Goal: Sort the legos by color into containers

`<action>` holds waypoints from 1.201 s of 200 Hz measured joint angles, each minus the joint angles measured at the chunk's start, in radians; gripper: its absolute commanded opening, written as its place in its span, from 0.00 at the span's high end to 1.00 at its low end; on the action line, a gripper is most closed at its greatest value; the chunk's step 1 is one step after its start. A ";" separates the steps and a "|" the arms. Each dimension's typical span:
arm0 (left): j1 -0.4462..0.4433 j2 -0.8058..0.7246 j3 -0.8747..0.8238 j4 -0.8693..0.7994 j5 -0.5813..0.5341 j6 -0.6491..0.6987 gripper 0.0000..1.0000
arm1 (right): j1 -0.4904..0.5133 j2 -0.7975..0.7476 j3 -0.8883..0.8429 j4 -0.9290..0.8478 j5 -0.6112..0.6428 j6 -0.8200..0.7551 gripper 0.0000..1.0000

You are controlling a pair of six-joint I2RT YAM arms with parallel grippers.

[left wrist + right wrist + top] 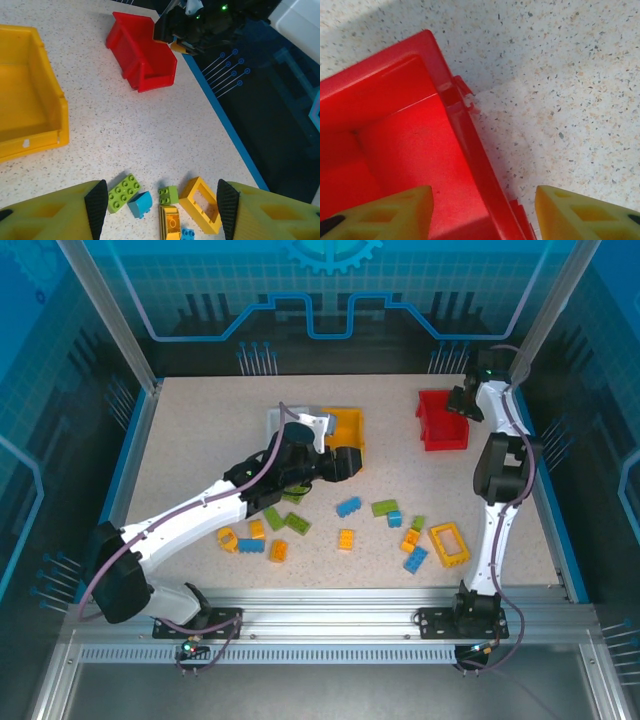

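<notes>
yellow fingers, left: left gripper (pixel 161 206) is spread wide with nothing between its black pads (pixel 96 204); it hangs over the table (pixel 570 90), near the yellow bin (pixel 35 132).
yellow fingers, right: right gripper (pixel 482 210) is also spread, pinching nothing; one finger (pixel 385 212) is over the inside of the red bin (pixel 395 130), the other is over the table, and the bin's side wall lies between them.
red bin: smooth glossy plastic with its open top up, straight walls and a small lug on the outer edge; its floor is bare where seen; it sits at the table's far right.
yellow bin: similar moulded plastic with a thick rim; its floor is bare in the left wrist view; it sits at the far middle, side by side with the white-grey bin (pixel 277 421), which the left arm (pixel 200 510) partly hides.
table: pale speckled matte top with a blue edge strip.
legos (pixel 345 539): shiny studded bricks, blue, green and orange mixed, loose on the table in a band nearer the bases.
frame (pixel 190 207): open yellow rectangle lying flat at the right end of the band; in the top view its long axis runs near to far, with the far end leaning a little left.
green brick (pixel 124 192): two rows of studs facing up, long axis slanted; a blue brick (pixel 140 204) lies just beside its end.
orange brick (pixel 171 222): just beside the frame, with a small green brick (pixel 168 194) just beyond it.
</notes>
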 measured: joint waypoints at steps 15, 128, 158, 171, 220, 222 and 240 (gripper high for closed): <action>-0.008 0.001 0.000 0.001 -0.005 -0.003 0.38 | -0.006 0.021 0.020 -0.014 0.000 -0.022 0.51; -0.010 0.006 0.000 -0.037 -0.045 0.029 0.39 | 0.055 0.002 -0.020 0.016 0.046 -0.157 0.91; -0.006 -0.016 -0.003 -0.080 -0.072 0.040 0.39 | 0.150 -0.146 -0.233 0.048 0.076 -0.171 0.91; -0.005 -0.032 -0.009 -0.098 -0.080 0.043 0.39 | 0.194 -0.205 -0.318 0.063 0.080 -0.170 0.90; 0.000 -0.097 -0.086 -0.138 -0.089 0.025 0.39 | 0.256 -0.333 -0.531 0.129 0.056 -0.126 0.90; 0.000 -0.098 -0.089 -0.139 -0.090 0.024 0.39 | 0.254 -0.333 -0.534 0.131 0.055 -0.120 0.90; 0.000 -0.110 -0.108 -0.146 -0.090 0.015 0.39 | 0.250 -0.335 -0.551 0.153 0.044 -0.101 0.90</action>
